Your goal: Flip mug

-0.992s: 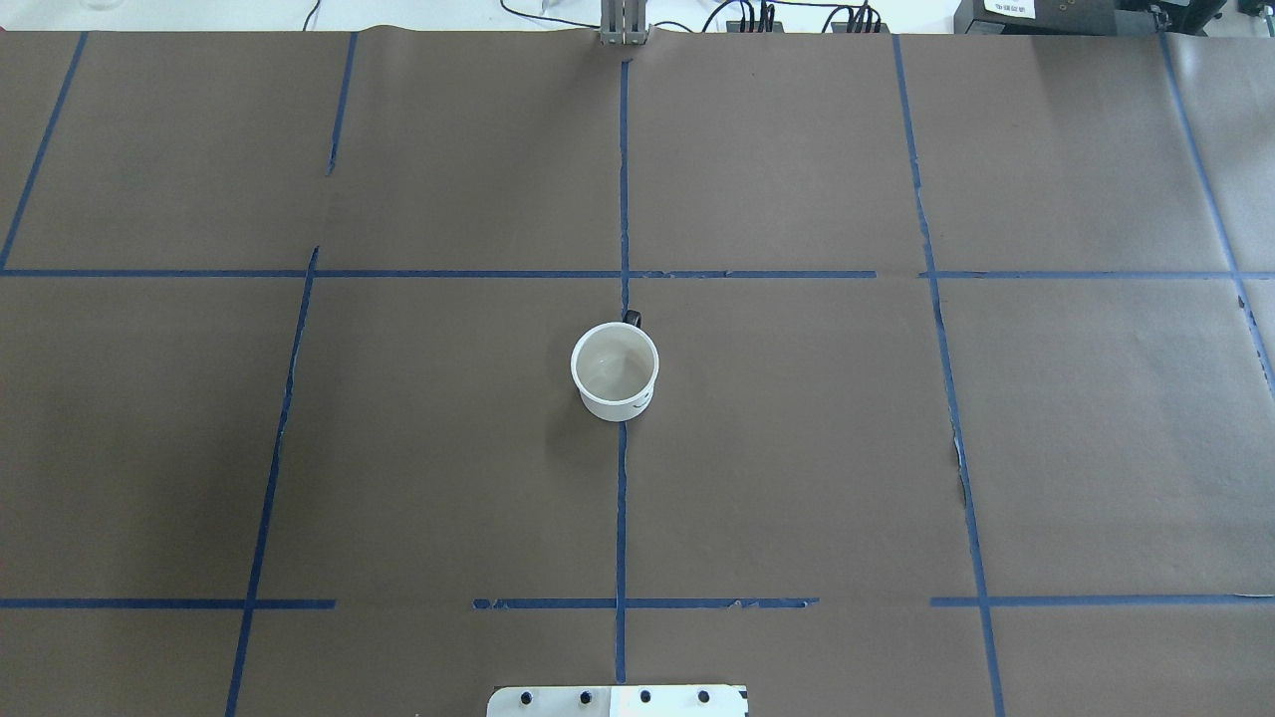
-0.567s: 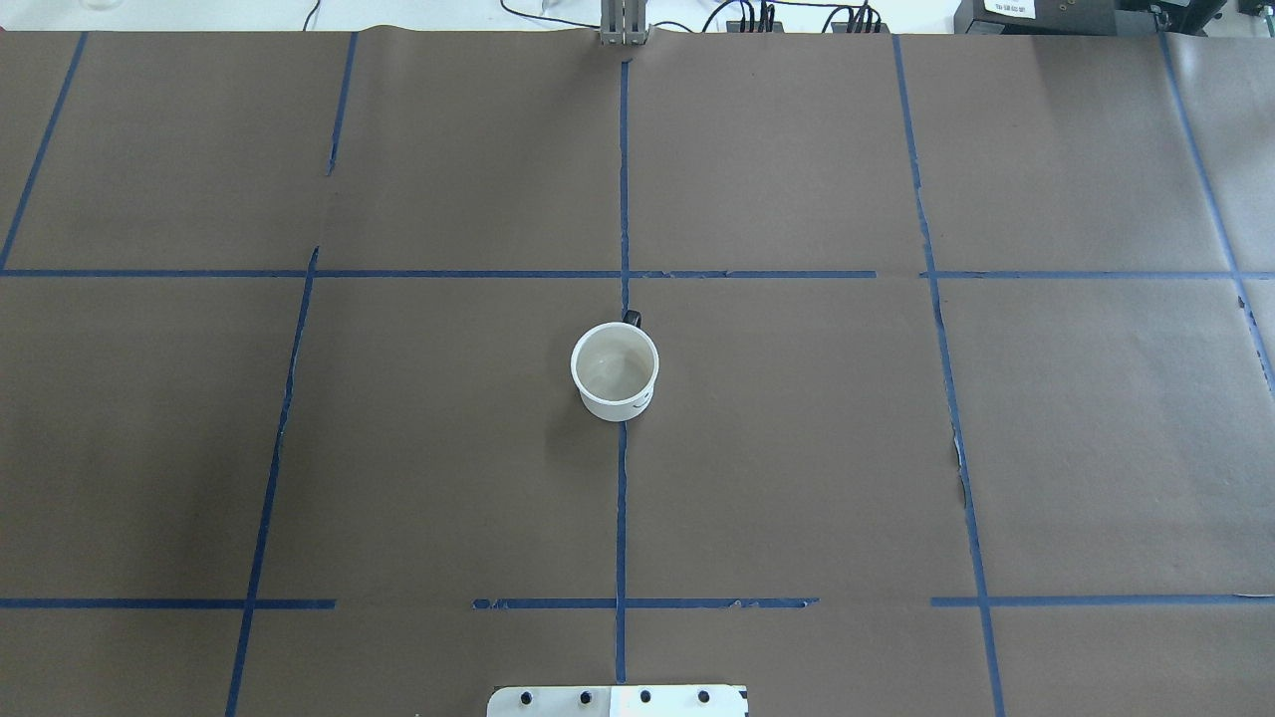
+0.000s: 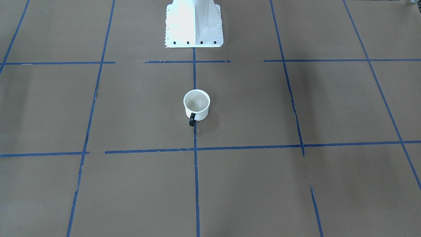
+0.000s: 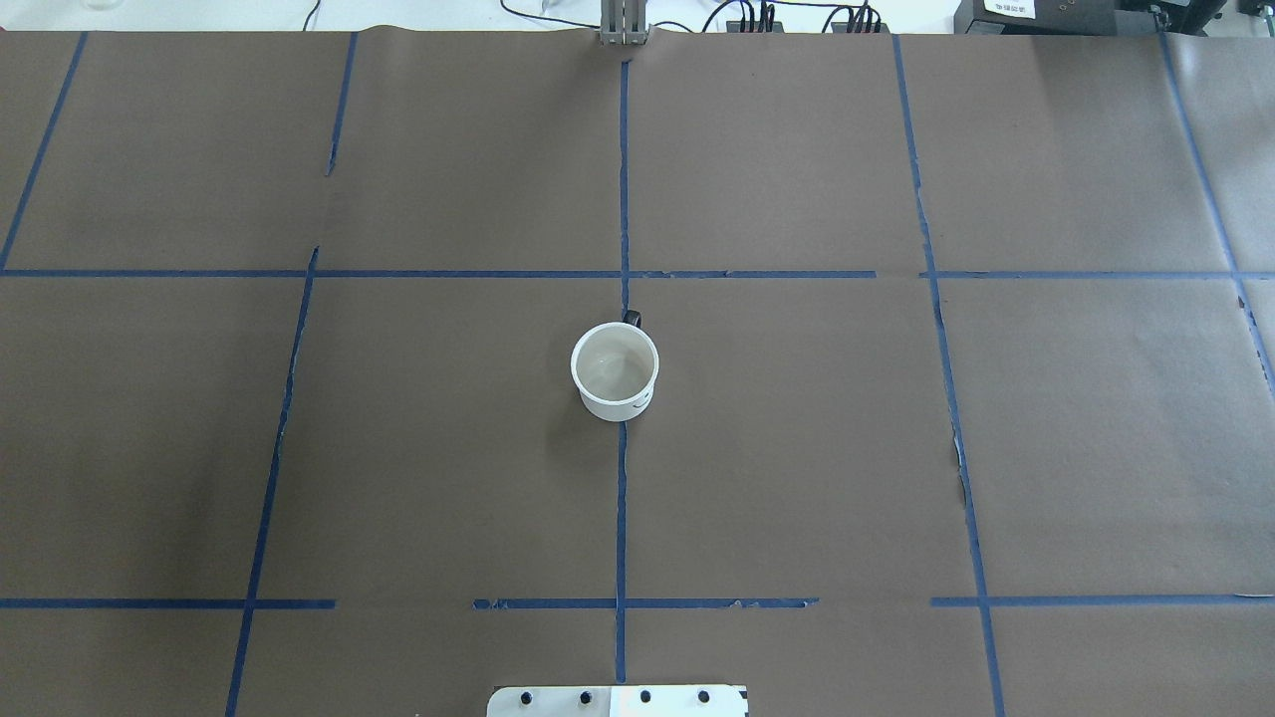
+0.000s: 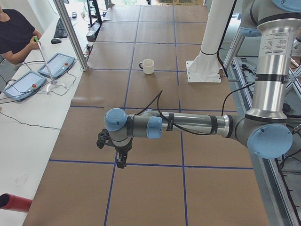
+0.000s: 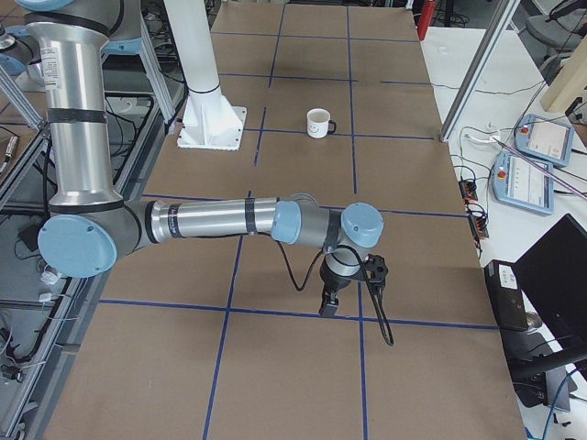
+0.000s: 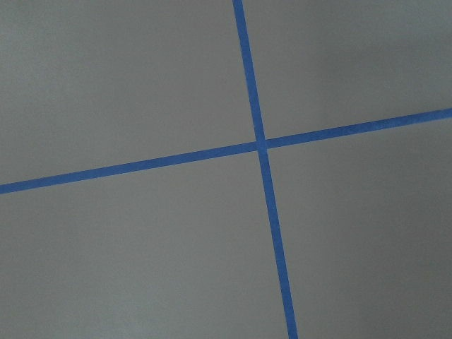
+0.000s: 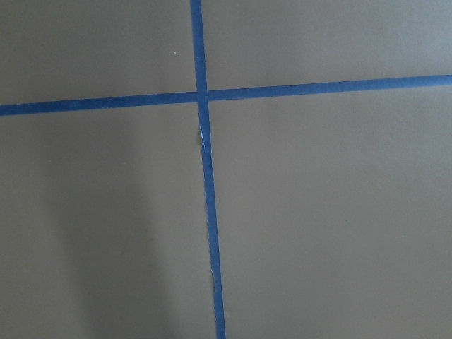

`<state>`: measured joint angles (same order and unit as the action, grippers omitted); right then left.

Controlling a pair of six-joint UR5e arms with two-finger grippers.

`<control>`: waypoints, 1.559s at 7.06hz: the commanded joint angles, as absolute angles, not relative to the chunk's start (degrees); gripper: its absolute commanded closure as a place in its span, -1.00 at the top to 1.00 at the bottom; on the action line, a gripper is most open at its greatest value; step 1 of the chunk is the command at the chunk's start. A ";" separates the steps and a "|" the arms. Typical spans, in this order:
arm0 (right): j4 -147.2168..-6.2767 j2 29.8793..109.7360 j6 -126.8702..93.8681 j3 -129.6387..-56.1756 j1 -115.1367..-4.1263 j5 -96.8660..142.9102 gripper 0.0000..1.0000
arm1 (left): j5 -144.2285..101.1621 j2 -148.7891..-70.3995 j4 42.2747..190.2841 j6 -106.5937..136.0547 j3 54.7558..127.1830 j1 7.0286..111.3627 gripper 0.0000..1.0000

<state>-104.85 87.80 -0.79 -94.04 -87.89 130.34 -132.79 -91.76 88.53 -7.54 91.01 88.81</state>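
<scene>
The mug (image 4: pixel 615 370) is small and white and stands upright, mouth up, at the middle of the brown table. It also shows in the front-facing view (image 3: pixel 196 105), the left view (image 5: pixel 147 66) and the right view (image 6: pixel 318 123). Its dark handle (image 3: pixel 192 121) points away from the robot base. Part of the black face shows on its side (image 6: pixel 316 129). My left gripper (image 5: pixel 121 163) hangs well above the table, far from the mug. My right gripper (image 6: pixel 327 310) hangs well above the table at the other end. Each shows only in a side view, so I cannot tell if it is open or shut. Both wrist views show only paper and tape.
Blue tape lines (image 4: pixel 622 179) form a grid on the brown paper. The white robot base (image 3: pixel 193 23) stands at the table's near edge. An operator (image 5: pixel 14 33) and control tablets (image 5: pixel 56 65) are along the far side, with more tablets (image 6: pixel 523 179) in the right view.
</scene>
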 commanded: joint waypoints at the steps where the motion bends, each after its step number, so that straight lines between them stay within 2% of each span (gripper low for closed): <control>1: -104.85 87.80 -0.79 -94.04 -87.89 130.34 1.00 | -132.80 -91.67 88.51 -7.56 91.05 88.77 1.00; 11: -104.85 87.80 -0.79 -94.04 -87.89 130.34 1.00 | -132.80 -91.67 87.45 -7.91 92.11 90.88 1.00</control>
